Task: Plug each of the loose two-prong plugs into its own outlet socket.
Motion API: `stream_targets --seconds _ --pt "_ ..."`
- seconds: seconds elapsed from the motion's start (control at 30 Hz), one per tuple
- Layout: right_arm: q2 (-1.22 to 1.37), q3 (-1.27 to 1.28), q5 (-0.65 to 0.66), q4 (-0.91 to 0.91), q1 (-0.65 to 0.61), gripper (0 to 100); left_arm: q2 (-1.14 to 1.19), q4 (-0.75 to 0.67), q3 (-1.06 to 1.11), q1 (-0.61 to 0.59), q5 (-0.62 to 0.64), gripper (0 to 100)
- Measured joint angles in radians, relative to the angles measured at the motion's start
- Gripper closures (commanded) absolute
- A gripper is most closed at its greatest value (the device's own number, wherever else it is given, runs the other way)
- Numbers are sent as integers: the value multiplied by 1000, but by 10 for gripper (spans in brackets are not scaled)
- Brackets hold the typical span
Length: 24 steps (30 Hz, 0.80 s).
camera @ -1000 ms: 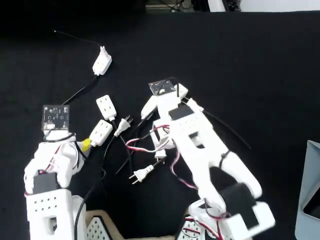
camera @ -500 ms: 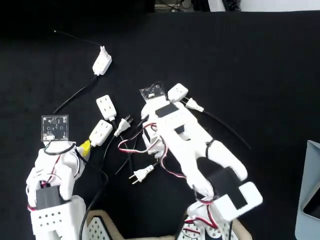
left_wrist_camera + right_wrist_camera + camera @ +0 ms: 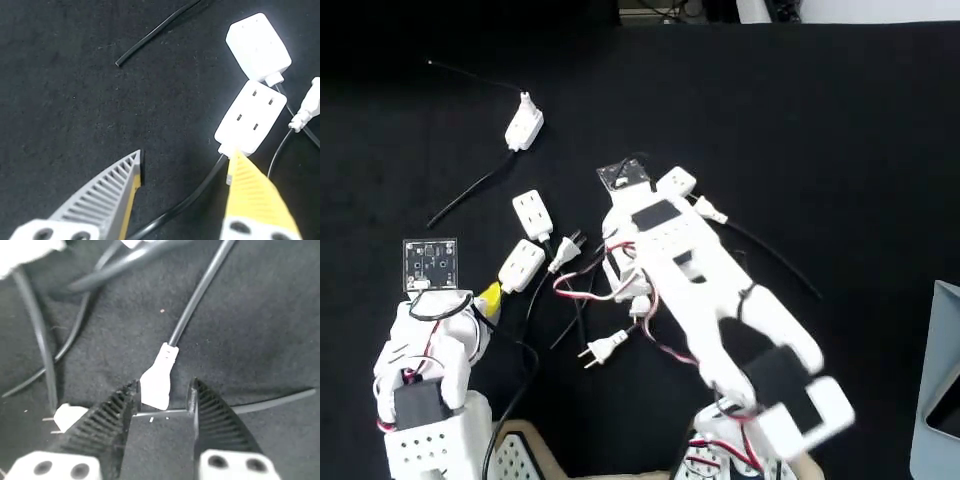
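Black cloth covers the bench (image 3: 75, 100). The right pincer (image 3: 165, 387) stands part open astride a white two-prong plug (image 3: 156, 382) that lies flat on the cloth, a gap showing beside one finger. The left pincer (image 3: 185, 154) gapes wide, its yellow finger (image 3: 250, 195) at the cord end of a white outlet socket (image 3: 251, 117).

The table (image 3: 840, 120) before me is covered in black. I take the square outlet (image 3: 532, 213) as my mark. Just nearer to me than the mark lies a long outlet (image 3: 521, 264), with a plug (image 3: 567, 250) beside it on a black cord. Beyond the mark lies a third outlet (image 3: 523, 125) with a thin cord. Well right of the mark sits a fourth outlet (image 3: 675, 183), a second plug (image 3: 710, 212) just beside it. A third plug (image 3: 605, 349) lies nearer me, right of the mark.
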Motion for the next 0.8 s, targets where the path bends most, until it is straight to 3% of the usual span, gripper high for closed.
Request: stream_targets --seconds 0.3,0.63,0.8 --pt "-123 101 2 -46 51 840 0 0 0 0 0 723" --pt "69 64 2 -55 66 840 0 0 0 0 0 723" --pt "129 20 3 -55 6 840 0 0 0 0 0 723"
